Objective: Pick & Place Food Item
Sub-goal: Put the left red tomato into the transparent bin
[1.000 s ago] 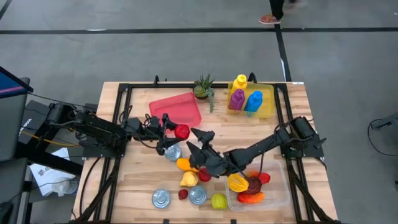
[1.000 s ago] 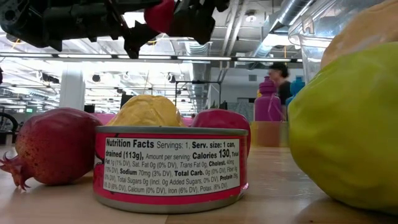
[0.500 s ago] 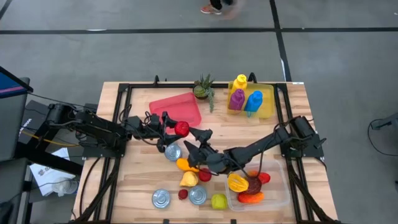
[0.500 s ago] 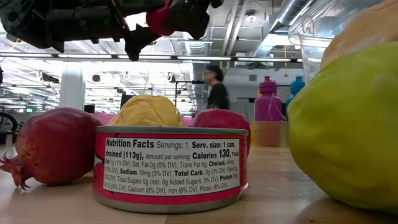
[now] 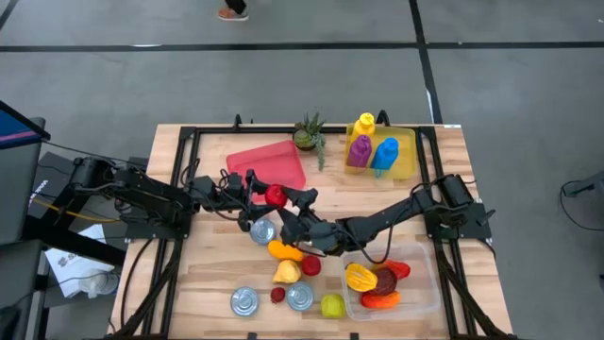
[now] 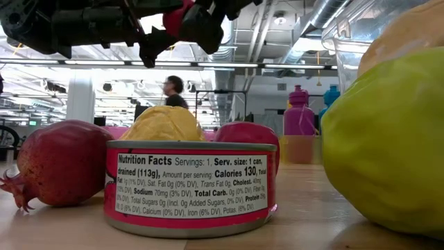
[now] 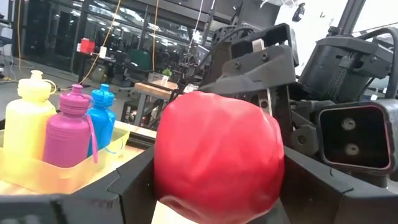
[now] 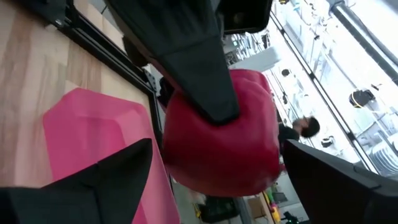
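A red round fruit (image 5: 275, 196) hangs above the table's middle with my left gripper (image 5: 267, 199) shut on it. It fills the left wrist view (image 7: 217, 155) and shows at the top of the low view (image 6: 182, 17). My right gripper (image 5: 292, 208) has come in level from the table's right. It is open, with one finger on each side of the fruit (image 8: 224, 137) and a small gap to it on both sides. Its wrist camera (image 7: 351, 140) shows just behind the fruit. My left gripper pinches the red fruit between its two fingers, on opposite sides (image 7: 166, 177). The fingers come in level from the table's left; one finger (image 8: 199, 68) lies across the fruit's side. The fruit is lifted clear of the table.
A pink tray (image 5: 269, 162) lies behind the grippers, with a small plant (image 5: 308, 132) and a yellow bin of bottles (image 5: 404, 156) at the back. Cans (image 5: 262, 229) (image 5: 244, 301) and loose fruit (image 5: 286, 272) lie below and in front. A clear container (image 5: 425, 283) of food stands front right.
My right gripper has moved toward the table's left and far side, up to the red fruit, and now stands around it. The left gripper and the fruit have kept still.
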Tool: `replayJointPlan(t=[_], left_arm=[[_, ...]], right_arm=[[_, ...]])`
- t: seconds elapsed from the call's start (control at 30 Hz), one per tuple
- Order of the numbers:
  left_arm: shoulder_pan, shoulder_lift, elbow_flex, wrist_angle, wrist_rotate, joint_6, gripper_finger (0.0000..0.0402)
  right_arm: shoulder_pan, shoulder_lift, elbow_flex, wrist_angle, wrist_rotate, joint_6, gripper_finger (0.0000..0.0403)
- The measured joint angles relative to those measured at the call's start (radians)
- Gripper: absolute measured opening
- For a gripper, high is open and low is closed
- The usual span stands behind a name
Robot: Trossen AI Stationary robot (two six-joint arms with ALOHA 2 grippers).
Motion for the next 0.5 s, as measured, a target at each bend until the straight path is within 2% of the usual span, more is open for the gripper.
replayJointPlan(t=[0.23, 0.5], left_arm=[[0.0, 0.0, 0.0, 0.001, -0.001, 0.001, 0.0264], [0.0, 0.0, 0.002, 0.0, -0.005, -0.002, 0.0264]], right_arm=[[-0.005, 0.0, 0.0, 0.033, -0.004, -0.001, 0.0309], [-0.005, 0.001, 0.0, 0.042, -0.003, -0.016, 0.0226]])
